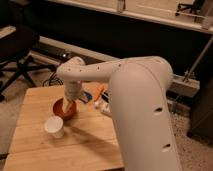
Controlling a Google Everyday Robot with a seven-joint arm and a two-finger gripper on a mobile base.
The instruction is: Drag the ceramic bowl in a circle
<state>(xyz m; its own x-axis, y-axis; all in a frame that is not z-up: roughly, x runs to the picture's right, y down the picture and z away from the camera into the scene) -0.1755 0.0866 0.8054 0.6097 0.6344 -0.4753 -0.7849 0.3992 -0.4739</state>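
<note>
The gripper (70,103) hangs with fingers apart, tips above the ceramic bowl (62,114), probably so one finger can bear on the rim and drag it; the bowl sits toward the wooden table's (33,102) far edge, just behind the white paper cup (54,127).

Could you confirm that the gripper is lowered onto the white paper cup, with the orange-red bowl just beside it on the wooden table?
Not quite. The camera view shows the gripper held above the orange-red ceramic bowl, not the white paper cup. The cup stands just beside the bowl on the wooden table.
</note>
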